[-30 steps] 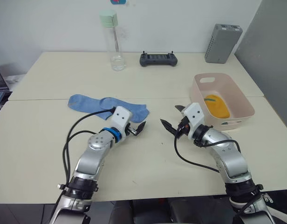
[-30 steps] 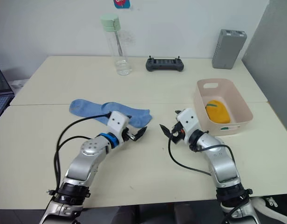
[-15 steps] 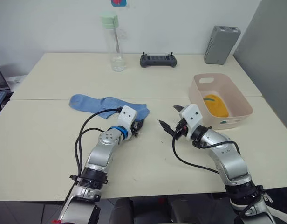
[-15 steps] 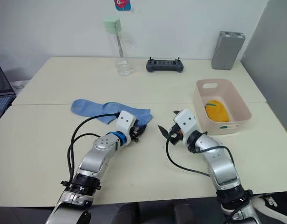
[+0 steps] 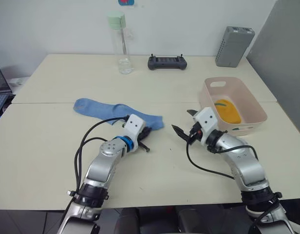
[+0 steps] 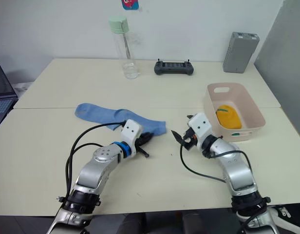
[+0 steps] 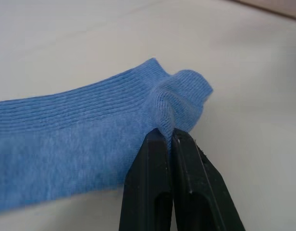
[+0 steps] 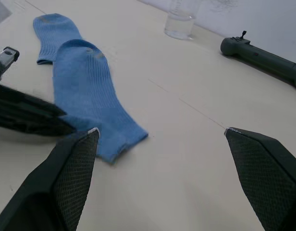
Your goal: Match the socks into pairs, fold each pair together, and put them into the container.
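Table point(image 5: 52, 146): pale cream, two tops butted, seam running left to right.

Container point(image 5: 252, 105): pink tub, right side of the table, upright, just right of the right gripper. Inside it a mustard-yellow bundle point(image 5: 226, 110); whether one sock or a folded pair I cannot tell.

Blue socks point(image 5: 103, 109): two light blue, lying flat and overlapping, left of centre, stretching from far-left toward near-right. Cuff end of the upper one point(image 7: 184, 89) is puckered up off the table.

Left gripper point(image 5: 145, 141): fingers point(image 7: 153, 192) clenched together on that cuff end, fabric pinched between the tips.

Right gripper point(image 5: 185, 122): fingers point(image 8: 71, 183) spread wide, holding nothing, low over bare table between socks and container.

Far edge, left to right: clear bottle point(image 5: 120, 44) with green cap, dark controller point(image 5: 166, 62), grey upright box point(image 5: 234, 47).
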